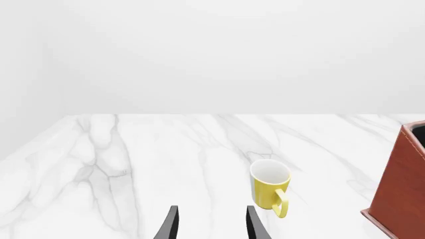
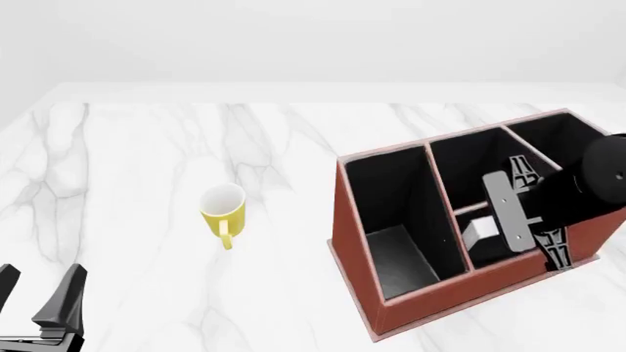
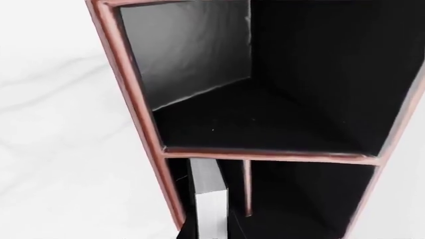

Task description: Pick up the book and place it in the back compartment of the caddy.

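The reddish-brown caddy (image 2: 354, 242) with a black interior stands on the right of the table. The book (image 2: 479, 232) shows as a pale grey-white block standing in the small near-middle compartment. In the right wrist view the book (image 3: 209, 199) is just past a divider of the caddy (image 3: 129, 84). My right gripper (image 2: 533, 214) hangs over the caddy's middle, its fingers closed on the book. My left gripper (image 2: 39, 297) rests low at the near left, open and empty. In its own view the left gripper (image 1: 211, 223) points across the table.
A yellow mug (image 2: 223, 209) stands upright left of the caddy, handle toward me. The left wrist view shows the mug (image 1: 270, 188) just ahead of the fingers and a corner of the caddy (image 1: 401, 179) beside it. White marble table (image 2: 146, 161) all around.
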`<state>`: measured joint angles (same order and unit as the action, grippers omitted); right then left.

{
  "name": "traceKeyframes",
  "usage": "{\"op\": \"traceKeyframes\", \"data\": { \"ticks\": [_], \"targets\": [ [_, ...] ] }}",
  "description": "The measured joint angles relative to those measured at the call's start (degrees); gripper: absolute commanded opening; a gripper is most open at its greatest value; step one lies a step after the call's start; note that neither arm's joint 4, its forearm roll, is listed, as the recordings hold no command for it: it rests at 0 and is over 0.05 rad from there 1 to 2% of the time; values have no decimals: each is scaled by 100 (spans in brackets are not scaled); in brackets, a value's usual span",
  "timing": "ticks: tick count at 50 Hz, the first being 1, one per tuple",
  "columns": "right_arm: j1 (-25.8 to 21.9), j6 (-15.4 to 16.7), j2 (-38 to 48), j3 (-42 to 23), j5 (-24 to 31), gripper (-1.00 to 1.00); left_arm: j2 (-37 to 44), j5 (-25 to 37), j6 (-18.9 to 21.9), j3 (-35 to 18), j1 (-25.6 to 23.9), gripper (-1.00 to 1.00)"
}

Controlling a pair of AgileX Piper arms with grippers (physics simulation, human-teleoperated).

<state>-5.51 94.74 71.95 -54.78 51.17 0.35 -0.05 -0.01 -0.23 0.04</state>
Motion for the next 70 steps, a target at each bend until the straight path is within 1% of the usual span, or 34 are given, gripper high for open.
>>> {"op": "traceKeyframes", "data": {
  "ticks": [4,5,11,18,24,33,43,55,66,70],
  "targets": [
    [12,-7,150,-59,-85,-100,0,0,0,0,0,100],
    [17,8,210,-80,-153,100,0,0,-1,0,0,100],
    [15,47,496,-277,-562,100,0,0,-1,0,0,100],
    [-322,-166,692,-652,-863,100,0,0,0,0,0,100],
    [-563,-302,730,-889,-960,100,0,0,-1,0,1,100],
    [-819,-451,642,-1183,-904,100,0,0,-1,0,0,100],
    [-1093,-625,393,-1451,-660,100,0,0,-1,0,0,100],
    [-1437,-772,-123,-1988,-43,100,0,0,0,0,0,100],
    [-1877,-933,-779,-2556,536,100,0,0,-1,0,0,100],
    [-2171,-1074,-1106,-2629,563,100,0,0,-1,0,0,100]
  ]
}}
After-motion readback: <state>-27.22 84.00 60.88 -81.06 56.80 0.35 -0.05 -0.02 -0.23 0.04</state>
